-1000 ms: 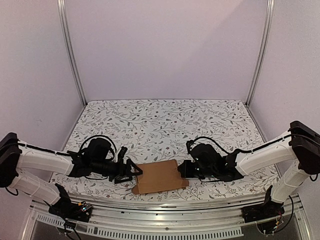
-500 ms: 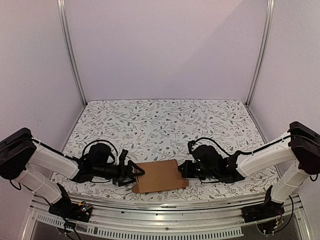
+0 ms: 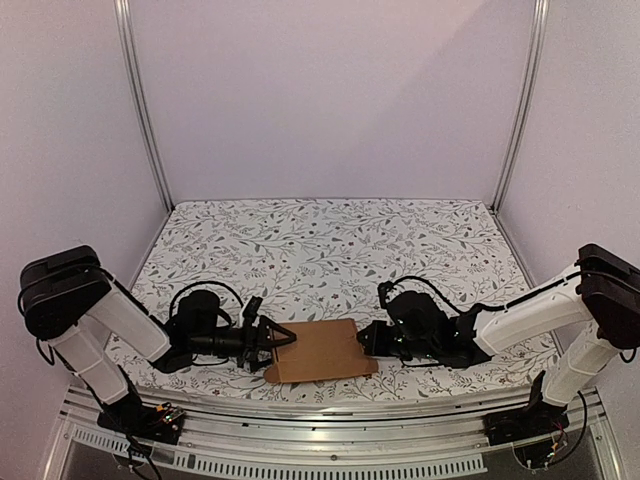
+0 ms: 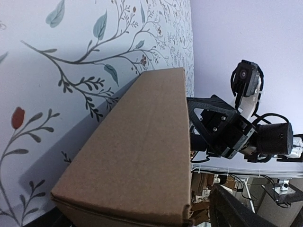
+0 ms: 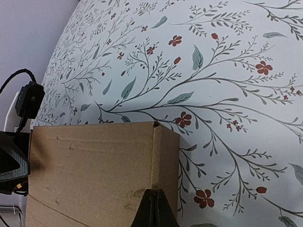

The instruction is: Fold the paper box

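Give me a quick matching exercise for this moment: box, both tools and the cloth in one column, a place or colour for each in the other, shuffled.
Things:
1. box
2. left tool
3. right tool
4. cloth

Place or colour:
A. pale with a leaf and flower print
B. at the box's right edge
C. plain brown
D. at the box's left edge

Pairs: 1-C, 2-D, 3-B, 4-A
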Controlling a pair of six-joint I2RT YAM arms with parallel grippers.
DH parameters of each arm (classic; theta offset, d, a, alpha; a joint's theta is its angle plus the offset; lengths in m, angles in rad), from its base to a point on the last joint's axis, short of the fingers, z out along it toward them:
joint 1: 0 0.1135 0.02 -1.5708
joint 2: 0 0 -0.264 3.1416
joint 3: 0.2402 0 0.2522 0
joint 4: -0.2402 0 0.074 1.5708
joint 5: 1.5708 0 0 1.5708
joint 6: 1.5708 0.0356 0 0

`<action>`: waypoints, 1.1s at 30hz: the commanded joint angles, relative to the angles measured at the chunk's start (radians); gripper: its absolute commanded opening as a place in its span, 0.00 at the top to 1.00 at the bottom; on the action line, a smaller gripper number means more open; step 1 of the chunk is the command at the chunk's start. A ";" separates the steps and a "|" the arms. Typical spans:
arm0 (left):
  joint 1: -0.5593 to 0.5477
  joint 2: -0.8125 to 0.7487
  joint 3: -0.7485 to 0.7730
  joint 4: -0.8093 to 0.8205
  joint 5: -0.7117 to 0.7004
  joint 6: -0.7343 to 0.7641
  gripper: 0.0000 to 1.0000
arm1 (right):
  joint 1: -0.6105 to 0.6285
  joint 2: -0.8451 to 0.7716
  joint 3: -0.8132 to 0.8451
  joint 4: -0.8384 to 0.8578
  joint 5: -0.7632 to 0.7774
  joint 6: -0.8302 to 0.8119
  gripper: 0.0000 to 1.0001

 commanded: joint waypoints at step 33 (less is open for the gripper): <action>0.036 -0.041 0.001 0.027 0.140 -0.060 0.66 | -0.003 -0.245 0.071 -0.397 0.009 -0.398 0.30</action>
